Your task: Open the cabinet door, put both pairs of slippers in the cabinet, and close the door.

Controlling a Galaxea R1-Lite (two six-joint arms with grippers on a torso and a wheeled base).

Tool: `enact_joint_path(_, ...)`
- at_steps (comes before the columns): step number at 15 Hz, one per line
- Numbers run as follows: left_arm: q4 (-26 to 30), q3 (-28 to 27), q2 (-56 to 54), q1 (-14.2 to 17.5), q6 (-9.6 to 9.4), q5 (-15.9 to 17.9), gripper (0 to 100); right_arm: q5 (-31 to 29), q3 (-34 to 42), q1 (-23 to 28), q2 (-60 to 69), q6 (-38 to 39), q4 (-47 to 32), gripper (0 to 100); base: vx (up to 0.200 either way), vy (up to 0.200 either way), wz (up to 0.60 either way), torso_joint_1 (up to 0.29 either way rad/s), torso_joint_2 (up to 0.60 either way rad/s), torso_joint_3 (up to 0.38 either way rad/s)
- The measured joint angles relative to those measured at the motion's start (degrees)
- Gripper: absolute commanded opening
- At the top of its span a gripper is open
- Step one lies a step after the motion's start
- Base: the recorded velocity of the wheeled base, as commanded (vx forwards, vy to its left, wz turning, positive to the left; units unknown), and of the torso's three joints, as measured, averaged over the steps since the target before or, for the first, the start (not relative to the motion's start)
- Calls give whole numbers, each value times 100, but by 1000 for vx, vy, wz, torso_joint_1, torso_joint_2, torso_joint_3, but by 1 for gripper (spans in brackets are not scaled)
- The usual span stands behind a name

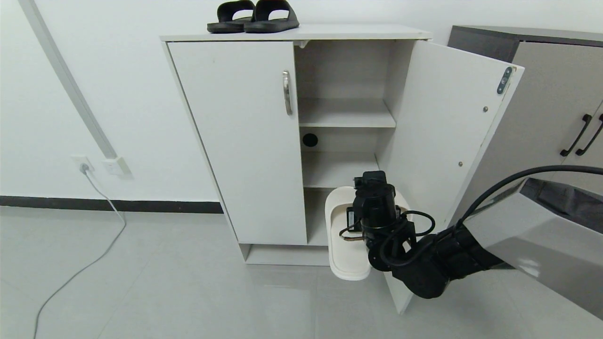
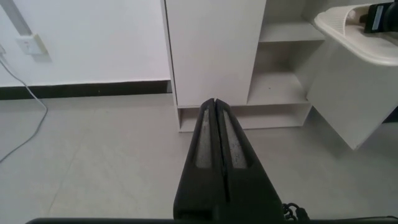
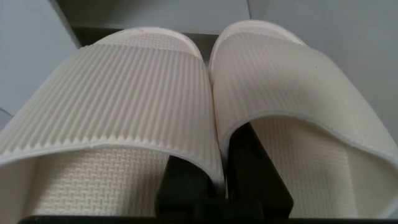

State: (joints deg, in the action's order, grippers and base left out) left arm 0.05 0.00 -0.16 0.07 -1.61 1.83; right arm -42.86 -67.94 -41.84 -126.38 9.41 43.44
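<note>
Two white slippers (image 1: 344, 254) lower middle, likely clamped in right pincer (image 3: 222, 177); black slippers (image 1: 253, 18) atop cabinet (image 1: 235, 141); left pincer (image 2: 214, 112) closed.

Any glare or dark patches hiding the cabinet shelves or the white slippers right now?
Head view: even light with no glare on the cabinet. Its lowest compartment behind the white slippers is shaded but readable, and the cabinet's sides lean outward toward the top. Right wrist view: slippers evenly lit, right gripper in deep shadow under the straps. Left wrist view: flat light, left gripper plain to see.
</note>
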Motion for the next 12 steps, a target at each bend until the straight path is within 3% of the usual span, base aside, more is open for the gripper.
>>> enact_joint_path(12,-2,0,5,-2,74,-27,0,283,166,317,48,-72,60,0,0,0,0,0,0,0)
